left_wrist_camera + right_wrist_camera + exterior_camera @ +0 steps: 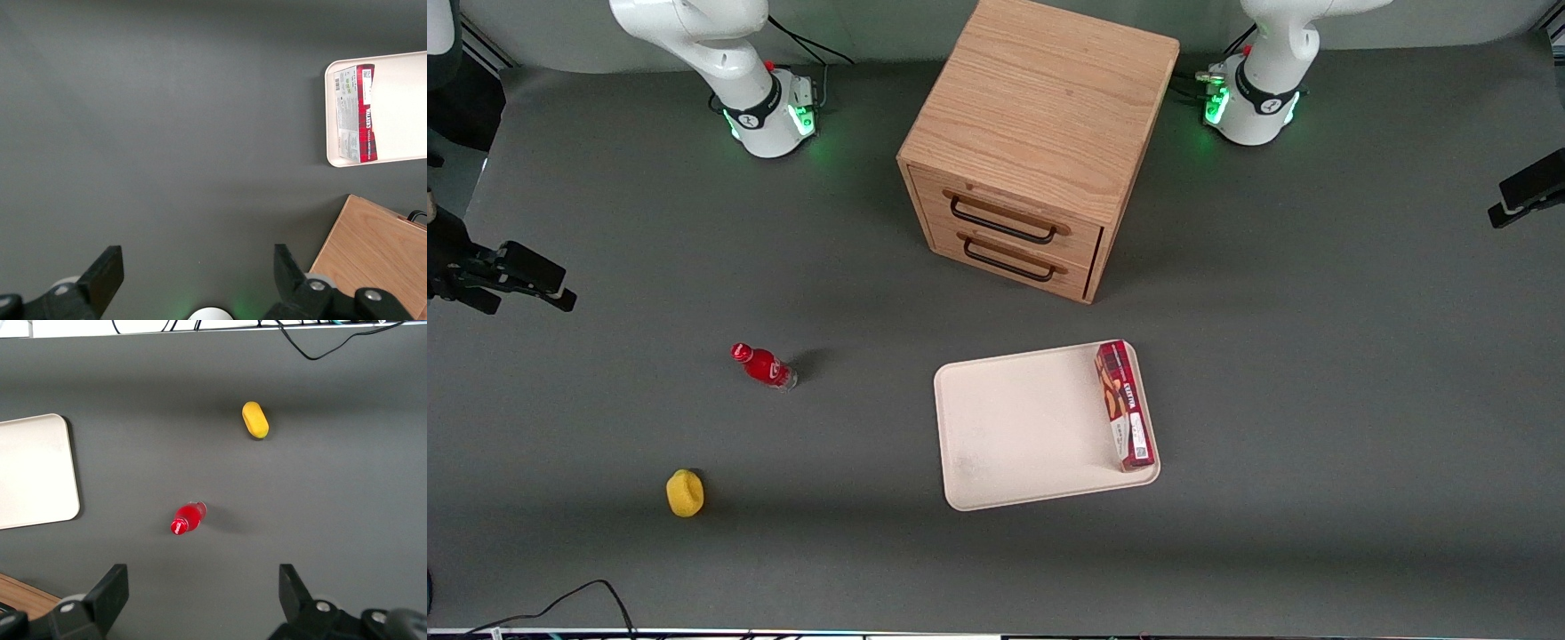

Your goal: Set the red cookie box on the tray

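Since the red cookie box (1125,406) already lies on the tray (1014,427), well away from my wide-open, empty end effector (199,273), placing looks done; next I need only hold clear.

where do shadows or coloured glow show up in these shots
Front view: green glow on the table at both arm bases, soft shadow beside the small red bottle. Left wrist view: uneven light, the open gripper hangs over bare table, away from the cream-white tray.
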`<state>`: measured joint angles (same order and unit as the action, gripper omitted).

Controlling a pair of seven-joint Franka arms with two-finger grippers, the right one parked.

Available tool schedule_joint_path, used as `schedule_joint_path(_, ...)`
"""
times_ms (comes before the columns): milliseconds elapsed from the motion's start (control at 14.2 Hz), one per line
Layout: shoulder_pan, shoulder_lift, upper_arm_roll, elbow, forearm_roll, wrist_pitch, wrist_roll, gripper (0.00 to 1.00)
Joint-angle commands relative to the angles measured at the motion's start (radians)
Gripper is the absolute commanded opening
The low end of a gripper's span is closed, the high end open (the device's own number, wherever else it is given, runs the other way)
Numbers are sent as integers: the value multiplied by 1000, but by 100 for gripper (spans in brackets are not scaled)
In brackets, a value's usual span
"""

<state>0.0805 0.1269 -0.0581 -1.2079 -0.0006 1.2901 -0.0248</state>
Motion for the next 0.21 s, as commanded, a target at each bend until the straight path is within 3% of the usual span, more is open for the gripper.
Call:
schedule_joint_path(0,-4,-4,8,-10,7,9,5,100)
schedule_joint_path(141,-4,0,8,-10,10,12,8,100)
